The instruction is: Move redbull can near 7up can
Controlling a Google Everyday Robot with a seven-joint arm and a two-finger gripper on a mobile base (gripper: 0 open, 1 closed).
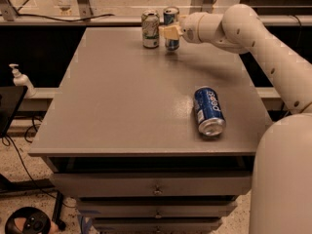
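The 7up can [150, 29] stands upright at the far edge of the grey table [122, 106], whitish-silver and green with a silver top. Just to its right stands the slim blue-and-silver redbull can [171, 27], upright, with a small gap between the two. My gripper [169, 32] reaches in from the right on the white arm [229, 26], and its tan fingers [171, 32] are shut on the redbull can at mid-height. The can's base is at or just above the tabletop; I cannot tell whether it touches.
A wider dark-blue Pepsi can [208, 110] lies on its side near the table's right front. A soap dispenser [20, 80] stands off the table to the left. Drawers [156, 189] sit under the tabletop. The white robot body [282, 179] fills the lower right.
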